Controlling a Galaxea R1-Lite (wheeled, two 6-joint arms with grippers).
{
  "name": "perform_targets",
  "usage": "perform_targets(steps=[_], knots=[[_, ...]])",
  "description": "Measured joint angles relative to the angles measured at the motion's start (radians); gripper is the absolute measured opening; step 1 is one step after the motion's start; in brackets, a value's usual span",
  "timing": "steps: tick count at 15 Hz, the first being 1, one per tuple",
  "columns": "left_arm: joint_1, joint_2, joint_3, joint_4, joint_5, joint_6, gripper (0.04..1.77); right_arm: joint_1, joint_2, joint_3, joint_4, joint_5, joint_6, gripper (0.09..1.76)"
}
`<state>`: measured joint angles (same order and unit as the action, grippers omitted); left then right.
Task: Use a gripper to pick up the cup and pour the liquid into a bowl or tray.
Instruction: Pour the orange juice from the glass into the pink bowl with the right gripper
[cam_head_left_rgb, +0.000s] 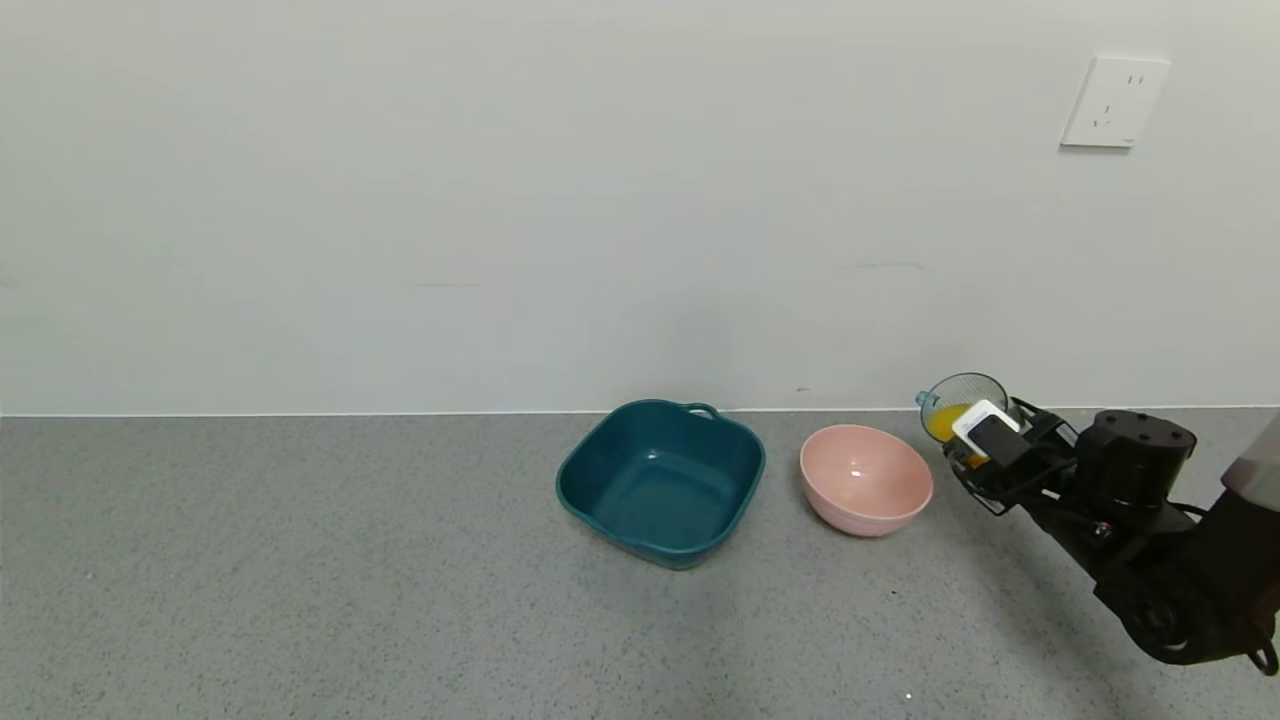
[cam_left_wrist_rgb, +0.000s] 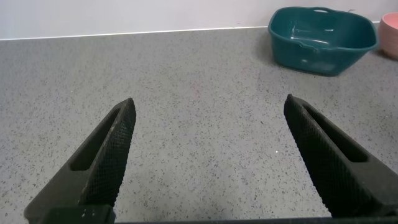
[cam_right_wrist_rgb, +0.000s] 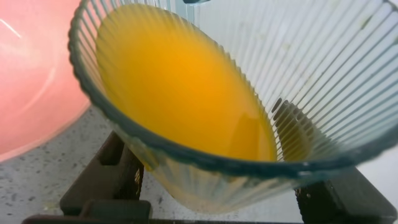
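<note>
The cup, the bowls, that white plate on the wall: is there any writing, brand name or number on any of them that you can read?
No readable text anywhere.
Wall socket: only slot holes, plus a tiny mark at its lower corner too small to read.
Cup, held tilted by the right gripper with the orange liquid inside: ribbed, no print.
Pink bowl and teal basin: plain.
Left gripper, open over the counter: no label.

Cup (cam_right_wrist_rgb: 298, 81): translucent blue-grey, ribbed wall, tilted so its open mouth fills most of the view.
Liquid (cam_right_wrist_rgb: 180, 87): opaque orange-yellow, pooled against the low side of the cup, close to the rim.
Right end effector (cam_right_wrist_rgb: 217, 199): black fingers (cam_right_wrist_rgb: 102, 180) on either side of the cup's lower body, closed against it.
Bowl (cam_right_wrist_rgb: 31, 74): pale pink, smooth, just beside the cup's rim.
Worktop (cam_right_wrist_rgb: 43, 180): grey speckled, seen below the bowl.
</note>
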<state>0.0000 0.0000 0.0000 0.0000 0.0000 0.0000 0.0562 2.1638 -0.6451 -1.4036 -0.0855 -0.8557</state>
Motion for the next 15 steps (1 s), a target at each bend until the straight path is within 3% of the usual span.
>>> perform_targets(steps=[10, 15], knots=[[0.0, 0.0, 0.0, 0.0, 0.0, 0.0, 1.72, 0.005, 0.018, -0.044, 0.001, -0.005, -0.247, 1.34], [0.0, 0.0, 0.0, 0.0, 0.0, 0.0, 1.72, 0.026, 0.022, -0.051, 0.0, -0.01, -0.301, 1.34]])
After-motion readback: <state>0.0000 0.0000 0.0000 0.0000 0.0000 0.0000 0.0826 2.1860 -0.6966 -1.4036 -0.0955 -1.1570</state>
